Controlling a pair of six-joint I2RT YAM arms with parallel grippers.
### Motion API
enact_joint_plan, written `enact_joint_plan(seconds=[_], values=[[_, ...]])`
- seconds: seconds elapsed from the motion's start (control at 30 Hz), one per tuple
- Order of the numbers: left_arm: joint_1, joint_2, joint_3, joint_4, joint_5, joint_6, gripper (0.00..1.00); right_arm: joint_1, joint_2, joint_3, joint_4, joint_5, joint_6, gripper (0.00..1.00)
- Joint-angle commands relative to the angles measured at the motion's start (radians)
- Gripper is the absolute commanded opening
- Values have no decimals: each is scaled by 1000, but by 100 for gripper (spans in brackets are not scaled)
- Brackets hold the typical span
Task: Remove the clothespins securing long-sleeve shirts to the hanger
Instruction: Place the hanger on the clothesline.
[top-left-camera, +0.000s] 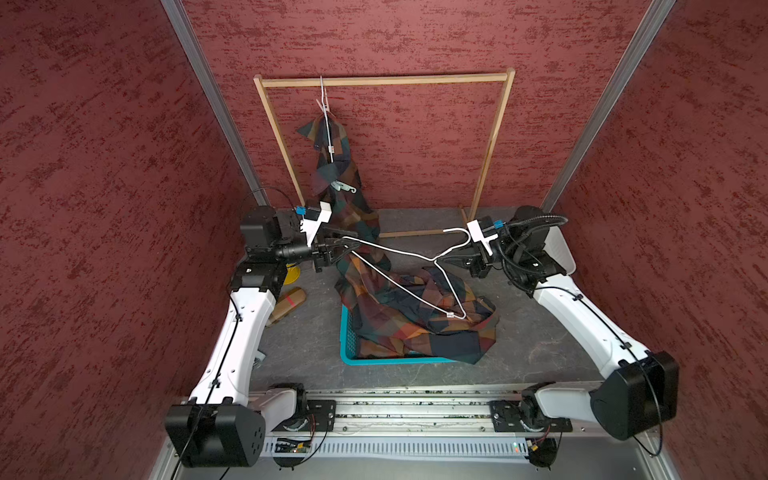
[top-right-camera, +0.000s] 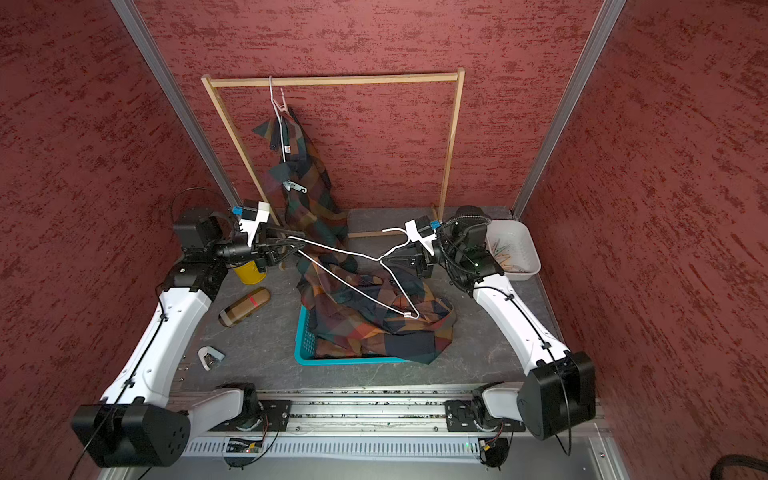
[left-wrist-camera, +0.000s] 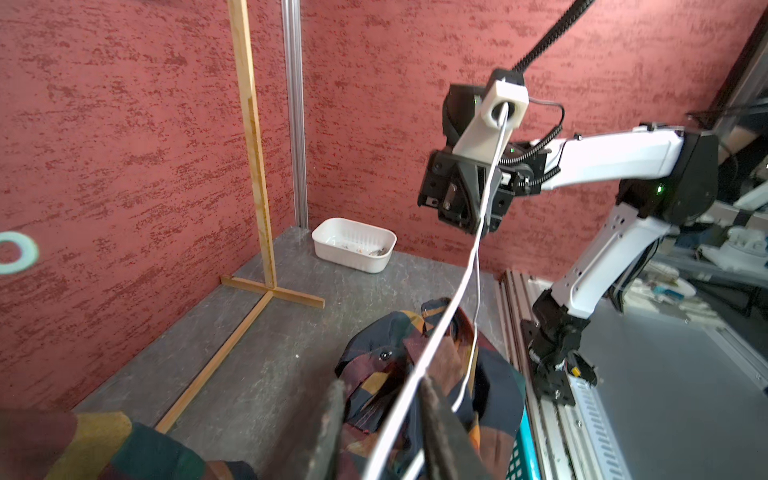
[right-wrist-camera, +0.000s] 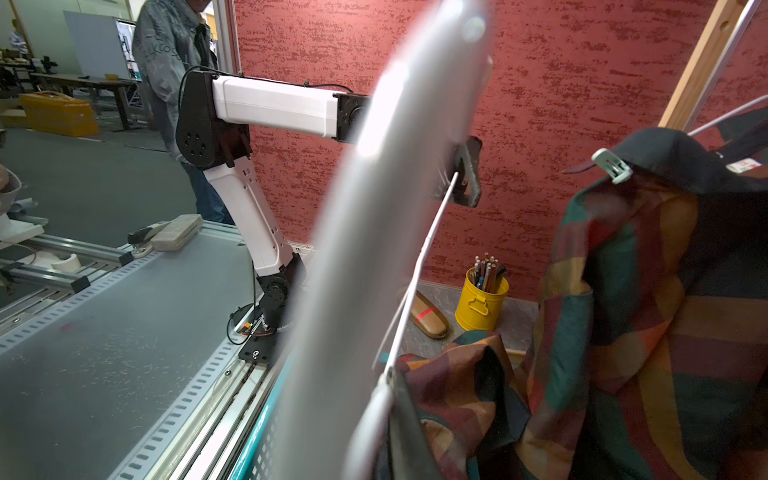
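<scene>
One white wire hanger (top-left-camera: 390, 250) (top-right-camera: 336, 248) is held level between my arms, above a plaid long-sleeve shirt (top-left-camera: 415, 324) (top-right-camera: 374, 328) heaped in the basket. My left gripper (top-left-camera: 338, 245) (left-wrist-camera: 382, 384) straddles its shoulder end: the wire rests against one finger, with a gap to the other. My right gripper (top-left-camera: 451, 255) (right-wrist-camera: 386, 376) is shut on the hanger by its neck. A second plaid shirt (top-left-camera: 336, 166) (right-wrist-camera: 644, 291) hangs from a hanger on the rack. A mint clothespin (top-left-camera: 344, 187) (top-right-camera: 296, 187) (right-wrist-camera: 611, 166) is clipped to it, and a pale clothespin (top-left-camera: 325, 104) sits near the hook.
The wooden rack (top-left-camera: 386, 80) stands at the back wall. The teal basket (top-left-camera: 349, 345) is mid-table. A white bin (top-right-camera: 515, 249) (left-wrist-camera: 353, 245) sits back right. A yellow can of pencils (top-right-camera: 249, 274) (right-wrist-camera: 482, 299) and a brown case (top-right-camera: 245, 305) lie by the left arm.
</scene>
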Motion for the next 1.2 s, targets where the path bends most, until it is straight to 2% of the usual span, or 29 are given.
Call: enact_joint_plan(seconds=[0.0,0.13,0.33,0.4,0.53,0.73,0.87,1.17], values=[[-10,12,19,-11,12,13,19,8,10,43,66,-36,22,0],[-15,14,19,4,11,10,0,10,21,53,100,-44,51,0],[-11,4,5,124,26,-52,0,10,55,72,103,-41,73,0],[2,-5,-17,224,39,-113,0,10,58,69,99,-31,75,1],[50,-21,-77,505,60,-318,0,3,38,46,97,21,69,23],[70,-39,-84,611,53,-391,0,-42,-1,-8,155,63,110,45],[74,-49,-87,651,53,-419,0,-95,-46,-88,273,73,194,49],[75,-73,-82,666,55,-435,0,-190,-75,-205,306,106,195,52]])
